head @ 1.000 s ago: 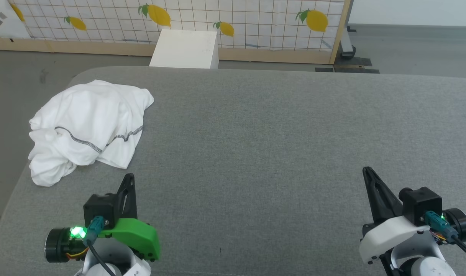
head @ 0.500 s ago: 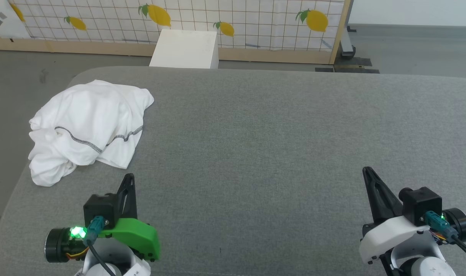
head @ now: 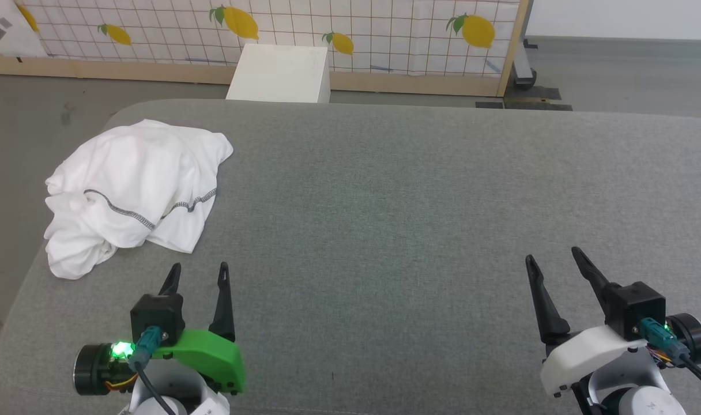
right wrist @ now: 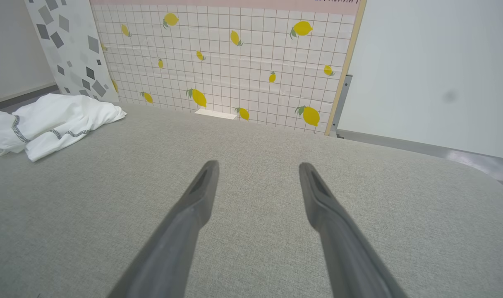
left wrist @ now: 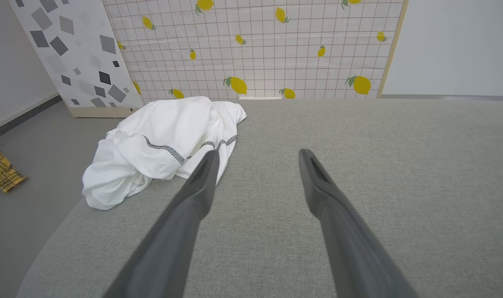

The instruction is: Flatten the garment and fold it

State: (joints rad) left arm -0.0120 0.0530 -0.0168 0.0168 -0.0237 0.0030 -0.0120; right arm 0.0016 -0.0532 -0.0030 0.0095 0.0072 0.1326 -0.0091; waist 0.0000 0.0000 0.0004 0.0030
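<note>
On grey cushion (head: 385,190) lies the crumpled, zigzag-stitched white garment (head: 131,178); left end effector (head: 199,266) and right end effector (head: 551,253) gape.

Left gripper (head: 200,266) and right gripper (head: 551,253) spread wide.
Both hover at the grey cushion's (head: 385,190) near edge, fingers pointing away.

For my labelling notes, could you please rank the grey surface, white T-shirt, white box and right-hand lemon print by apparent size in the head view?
1. grey surface
2. white T-shirt
3. white box, farther from the camera, so its true size is unsure
4. lemon print
</note>
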